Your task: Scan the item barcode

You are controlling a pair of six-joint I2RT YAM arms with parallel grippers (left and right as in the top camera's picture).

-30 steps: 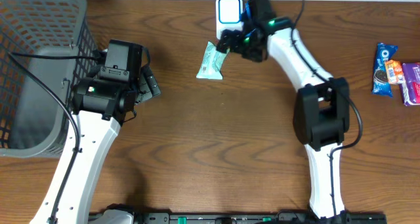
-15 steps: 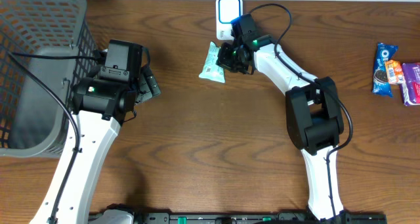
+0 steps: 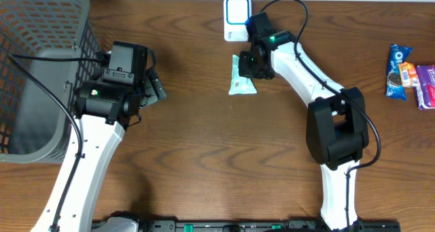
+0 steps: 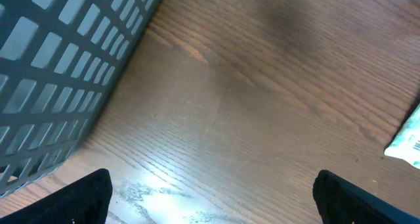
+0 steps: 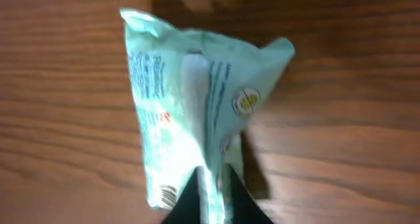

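Overhead, the left gripper (image 3: 155, 88) hangs with its fingers spread and empty beside the grey basket (image 3: 78, 35) at the table's left edge, well apart from the work. Further in, the right gripper (image 3: 249, 67) pinches a mint-green snack packet (image 3: 241, 84) by a thin seam, just short of the white scanner (image 3: 236, 14) at the middle of the far edge. The right wrist view shows the barcode (image 5: 167, 194) low on the packet, close to the fingertips (image 5: 187, 207). So slight a hold could let the crinkled film slip or swing. The code might then face away from the scanner or sit hidden behind the fingers.
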